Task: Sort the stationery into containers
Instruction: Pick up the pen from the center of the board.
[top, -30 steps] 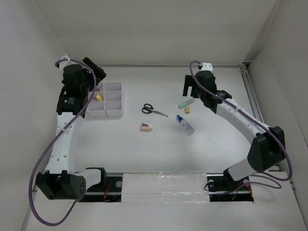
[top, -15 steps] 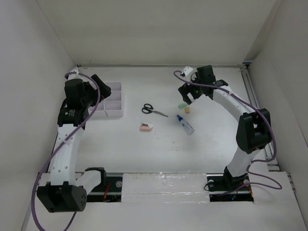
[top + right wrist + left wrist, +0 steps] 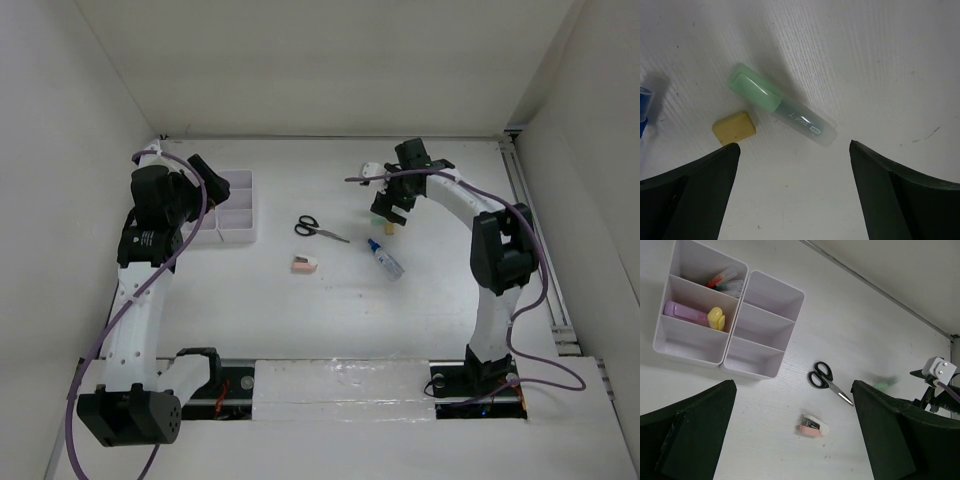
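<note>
R gripper (image 3: 794,147) hangs over the table's far-right part w/ jaws wide apart, holding nothing. Seen btwn its fingers (image 3: 695,195), a green highlighter (image 3: 782,112) lies flat on the table (image 3: 880,60), cap end pointing away from the fingers. A small yellow block (image 3: 734,127) sits just beside the cap, not touching. At the edge of that wrist view is a bit of blue cap. It belongs to the clear tube (image 3: 384,258) lying slightly nearer than the highlighter in the top view.

L gripper (image 3: 794,384) is also spread wide & empty, held above the white tray (image 3: 240,238) at far left. In the tray, one middle compartment holds a purple highlighter (image 3: 685,313) & a yellow piece (image 3: 716,318), touching each other. The end compartment next to it has thin pens (image 3: 722,280), one w/ a red/orange cap & one w/ a green cap; exact count can't be told.

Black-handled scissors (image 3: 318,229) lie on the table btwn tray & R gripper, blades pointing right. A pink-white small stapler lies nearer than the scissors, apart from them.
</note>
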